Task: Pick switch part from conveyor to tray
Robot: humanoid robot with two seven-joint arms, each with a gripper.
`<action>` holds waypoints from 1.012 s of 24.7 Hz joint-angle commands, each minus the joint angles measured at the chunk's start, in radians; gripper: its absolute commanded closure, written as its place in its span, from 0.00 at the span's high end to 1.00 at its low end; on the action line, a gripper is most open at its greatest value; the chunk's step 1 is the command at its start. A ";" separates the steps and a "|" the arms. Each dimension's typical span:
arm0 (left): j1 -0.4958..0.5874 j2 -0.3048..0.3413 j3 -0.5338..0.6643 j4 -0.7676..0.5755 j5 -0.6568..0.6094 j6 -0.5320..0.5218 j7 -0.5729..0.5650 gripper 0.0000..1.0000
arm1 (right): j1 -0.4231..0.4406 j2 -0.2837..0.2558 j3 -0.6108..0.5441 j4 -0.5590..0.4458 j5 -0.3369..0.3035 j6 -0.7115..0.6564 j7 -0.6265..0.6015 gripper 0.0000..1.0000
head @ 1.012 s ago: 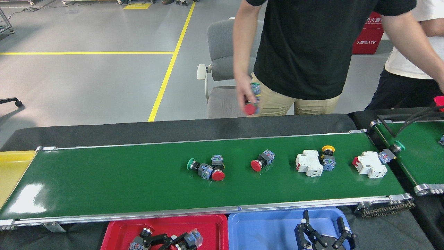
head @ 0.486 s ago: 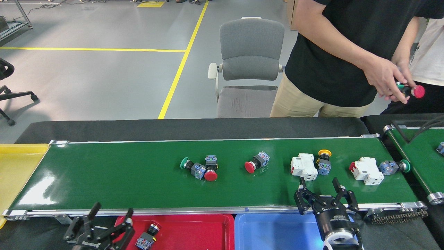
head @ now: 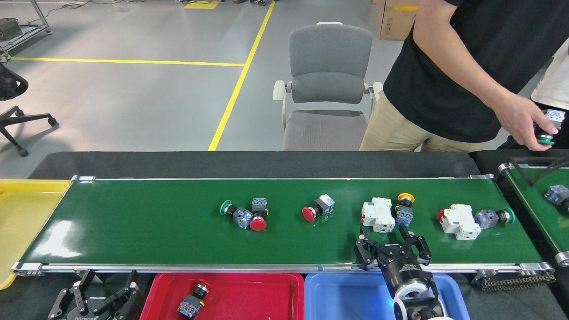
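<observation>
Target part: the white blocky breaker-style switch part (head: 378,215) lies on the glossy green conveyor belt with silver side rails (head: 146,226), right of centre, just beside a yellow-capped pushbutton with a blue base (head: 404,206).
Right gripper (head: 387,233): black fingers spread apart, empty, hanging over the belt's near edge just short of the white part.
Left gripper (head: 103,288): fingers apart, holding nothing, low at the near left beside the red plastic tray (head: 275,291).
Blue plastic tray (head: 342,295): near side, directly below the right arm; no parts visible in it.
Risk: if the belt is running, the part could slide left out of the fingers' gap; a finger may also catch the yellow pushbutton and knock it.
Risk 2: the person's hand (head: 520,122), holding a green-capped button at the far right, may drop more parts nearby.
Hidden: the right arm covers part of the blue tray; whether the fingertips touch the part is unclear.
</observation>
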 commanded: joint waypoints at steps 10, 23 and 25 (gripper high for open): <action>-0.274 -0.050 -0.242 0.125 -0.007 0.009 -0.163 1.00 | -0.133 0.017 0.063 0.171 0.000 -0.004 -0.029 0.06; -0.317 -0.034 -0.230 0.230 -0.005 0.081 -0.162 1.00 | 0.272 -0.274 0.033 -0.215 -0.123 -0.780 -0.208 0.36; -0.321 -0.034 -0.219 0.236 -0.007 0.092 -0.162 1.00 | 0.334 -0.310 -0.007 -0.215 -0.143 -0.821 -0.256 0.80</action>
